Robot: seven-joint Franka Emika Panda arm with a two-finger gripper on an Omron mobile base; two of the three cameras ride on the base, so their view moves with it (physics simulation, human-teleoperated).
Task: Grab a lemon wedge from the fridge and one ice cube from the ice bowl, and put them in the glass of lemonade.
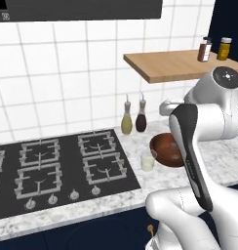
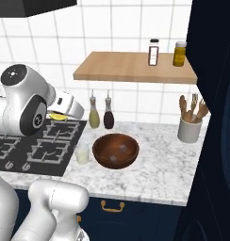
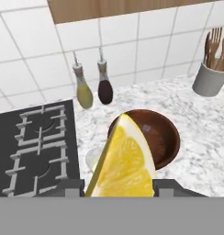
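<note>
Gripper (image 3: 119, 188) clamped on bright yellow lemon wedge (image 3: 123, 160); brown wooden bowl (image 3: 162, 133) at 1 o'clock; small clear tumbler of pale lemonade (image 2: 82, 154) beside it.

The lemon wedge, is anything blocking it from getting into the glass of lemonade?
Nothing visible blocks it. The gripper holds the lemon wedge in the air above the counter. The glass of lemonade stands open-topped between the stove and the brown bowl, with nothing over it.
</note>
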